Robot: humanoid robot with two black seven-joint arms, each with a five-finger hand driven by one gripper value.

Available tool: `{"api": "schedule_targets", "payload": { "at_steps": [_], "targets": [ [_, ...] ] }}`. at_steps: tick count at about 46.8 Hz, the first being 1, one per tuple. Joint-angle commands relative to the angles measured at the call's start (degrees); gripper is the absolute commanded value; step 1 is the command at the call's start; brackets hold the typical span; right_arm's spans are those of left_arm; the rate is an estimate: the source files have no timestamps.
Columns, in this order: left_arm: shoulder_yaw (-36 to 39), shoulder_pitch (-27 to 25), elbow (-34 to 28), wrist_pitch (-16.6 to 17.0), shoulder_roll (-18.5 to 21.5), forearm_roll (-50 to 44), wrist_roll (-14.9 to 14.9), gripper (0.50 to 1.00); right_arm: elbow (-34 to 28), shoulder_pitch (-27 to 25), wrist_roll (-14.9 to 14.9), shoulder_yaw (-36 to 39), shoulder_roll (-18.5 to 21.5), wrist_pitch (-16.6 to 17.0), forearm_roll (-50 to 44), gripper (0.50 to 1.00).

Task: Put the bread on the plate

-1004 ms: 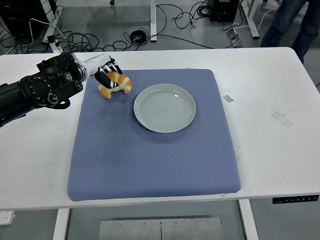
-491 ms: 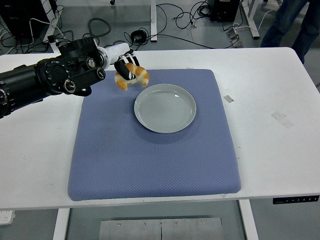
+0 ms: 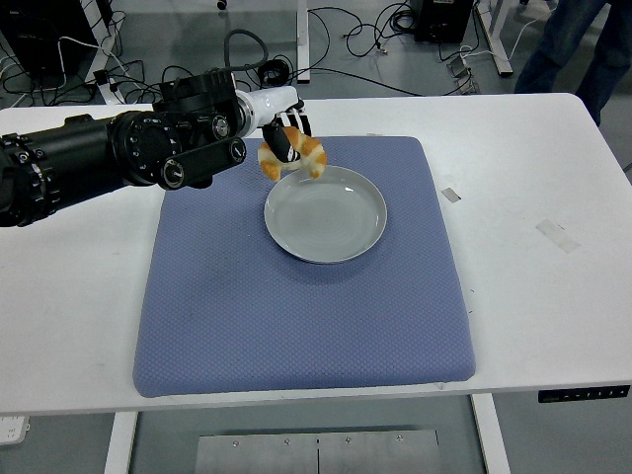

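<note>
A golden croissant-shaped bread [image 3: 294, 155] hangs in the air over the far left rim of the grey plate [image 3: 326, 213]. My left hand [image 3: 285, 139] has its black fingers curled around the bread, and its black arm reaches in from the left edge. The plate lies in the upper middle of the blue mat [image 3: 301, 267] with nothing on it. No right arm shows in the head view.
The blue mat covers the middle of the white table [image 3: 533, 247]. Two pieces of tape [image 3: 556, 234] stick to the table right of the mat. A person's legs [image 3: 583, 49] stand beyond the far right corner. Cables lie on the floor behind the table.
My left hand has lifted the bread off the mat's far left corner and carried it right, from beside the plate to above the plate's far left rim.
</note>
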Motion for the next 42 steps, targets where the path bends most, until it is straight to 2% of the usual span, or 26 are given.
{"api": "schedule_targets", "payload": {
  "at_steps": [1, 14, 42],
  "targets": [
    [0.1, 0.0, -0.9, 0.2, 0.0, 0.0, -0.1, 0.5, 0.0, 0.0, 0.0, 0.0, 0.0, 0.0, 0.0, 1.0],
    [-0.3, -0.4, -4.8, 0.7, 0.0, 0.3, -0.3, 0.5, 0.0, 0.0, 0.0, 0.0, 0.0, 0.0, 0.0, 1.0],
    [-0.3, -0.6, -4.8, 0.5, 0.0, 0.4, -0.8, 0.5, 0.0, 0.0, 0.0, 0.0, 0.0, 0.0, 0.0, 1.0]
  ]
}}
